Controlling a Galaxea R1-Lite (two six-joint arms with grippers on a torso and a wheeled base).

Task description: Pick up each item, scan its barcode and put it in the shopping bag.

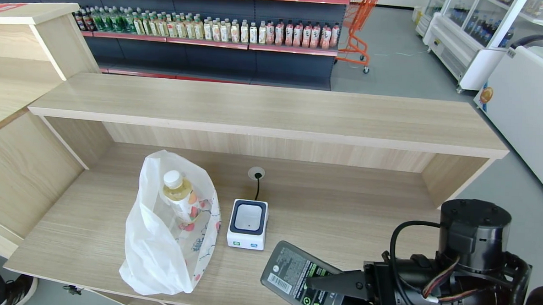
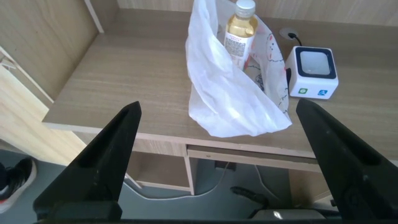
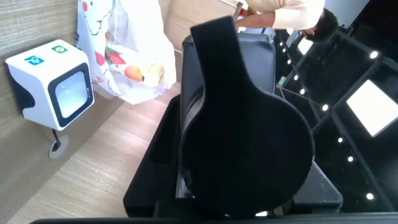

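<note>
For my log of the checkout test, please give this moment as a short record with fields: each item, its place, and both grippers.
bag: white plastic, standing open on the counter, left of the scanner
bottle: upright inside the bag, cap on
packet: dark and flat, barcode label facing up, near the counter's front edge, right of the scanner
right gripper: shut on the packet
left gripper: open, holding nothing, off the counter's front edge, facing the bag
</note>
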